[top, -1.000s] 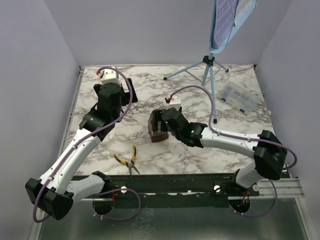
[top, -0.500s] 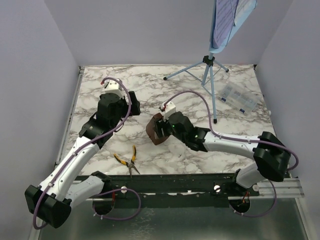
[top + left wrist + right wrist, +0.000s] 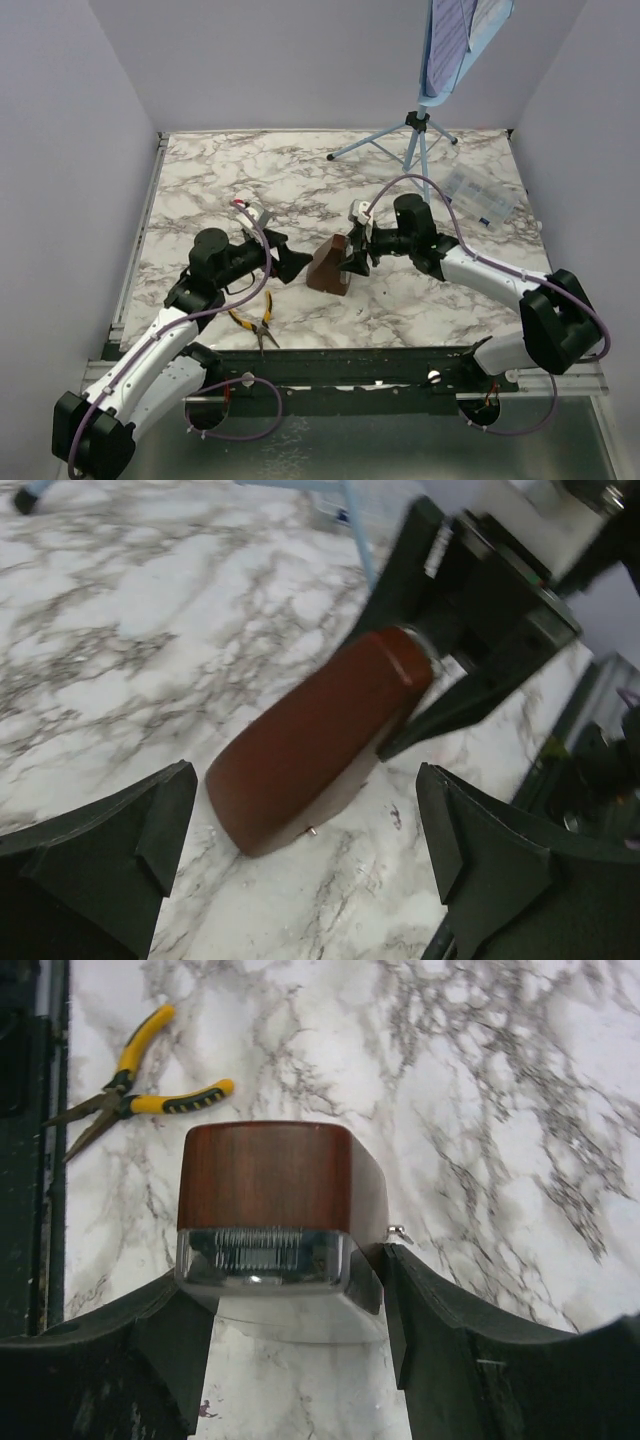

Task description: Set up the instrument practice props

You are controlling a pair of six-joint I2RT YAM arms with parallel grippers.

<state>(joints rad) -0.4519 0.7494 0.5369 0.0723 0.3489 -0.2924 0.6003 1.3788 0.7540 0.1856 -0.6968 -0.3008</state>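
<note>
The small brown metronome (image 3: 329,266) is at the middle of the marble table, tilted. My right gripper (image 3: 352,257) is shut on it from the right, with a finger pressed against each side in the right wrist view (image 3: 265,1175). My left gripper (image 3: 287,263) is open and empty just left of the metronome. In the left wrist view the metronome (image 3: 320,735) lies ahead of the spread fingers (image 3: 100,845). The light blue music stand (image 3: 424,130) stands at the back right. The pale sheet of music (image 3: 448,38) rests on its desk.
Yellow-handled pliers (image 3: 256,316) lie near the front edge, left of centre, and also show in the right wrist view (image 3: 140,1090). A clear plastic box (image 3: 481,195) lies at the right by the stand's leg. Grey walls close in the table.
My left arm has swung from the back left down to the metronome, jaws open toward it. My right arm has moved round to the right, turning and shifting the metronome slightly right.
</note>
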